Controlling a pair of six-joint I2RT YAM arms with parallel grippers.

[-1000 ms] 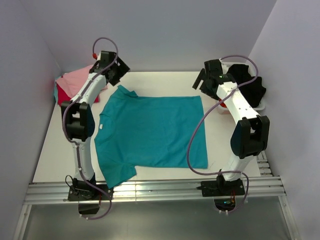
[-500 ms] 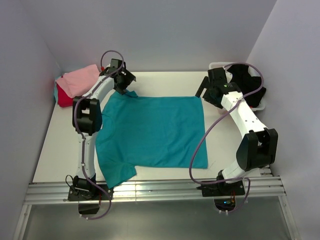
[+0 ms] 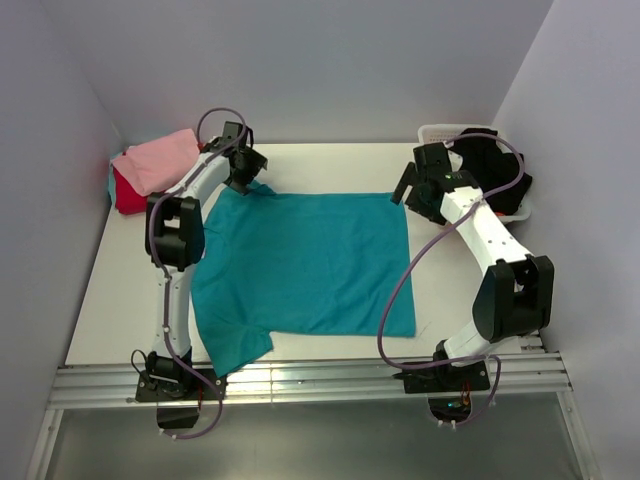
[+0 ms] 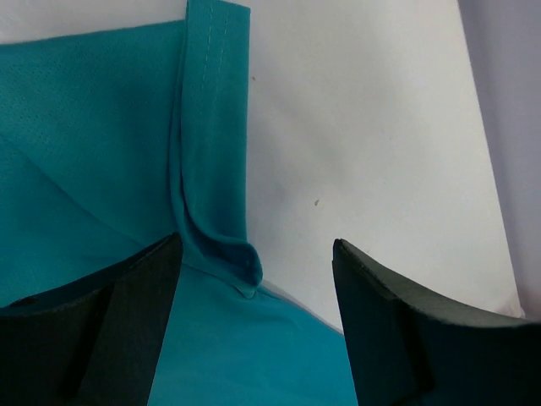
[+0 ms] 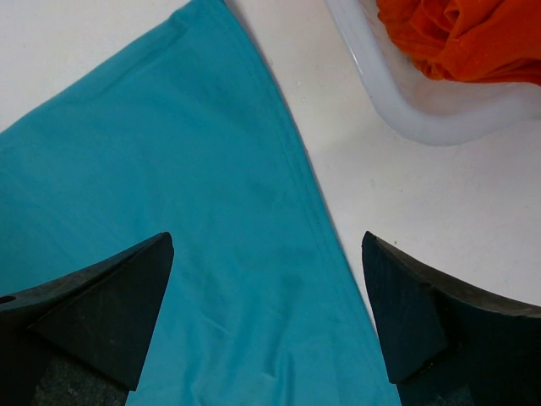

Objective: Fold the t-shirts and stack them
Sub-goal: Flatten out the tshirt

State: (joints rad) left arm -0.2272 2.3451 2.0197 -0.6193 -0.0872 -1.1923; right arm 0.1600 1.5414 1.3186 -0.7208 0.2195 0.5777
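A teal t-shirt [image 3: 300,262] lies spread flat on the white table. My left gripper [image 3: 246,178] is open and hovers over its far left sleeve; in the left wrist view the folded sleeve hem [image 4: 215,169] lies between the open fingers [image 4: 101,330]. My right gripper [image 3: 405,192] is open above the shirt's far right corner; in the right wrist view the teal hem edge [image 5: 296,178] runs between the fingers [image 5: 101,313]. Folded pink [image 3: 155,158] and red [image 3: 128,195] shirts are stacked at the far left. Black [image 3: 492,170] and orange [image 5: 456,34] shirts lie in the basket.
The white lattice basket [image 3: 520,212] stands at the far right; its rim [image 5: 397,101] shows in the right wrist view. Grey walls close in the left, back and right. A metal rail [image 3: 300,380] runs along the table's near edge.
The left gripper has come down over the teal shirt's far left sleeve; the right has moved a little toward the table's near edge, above the far right corner.
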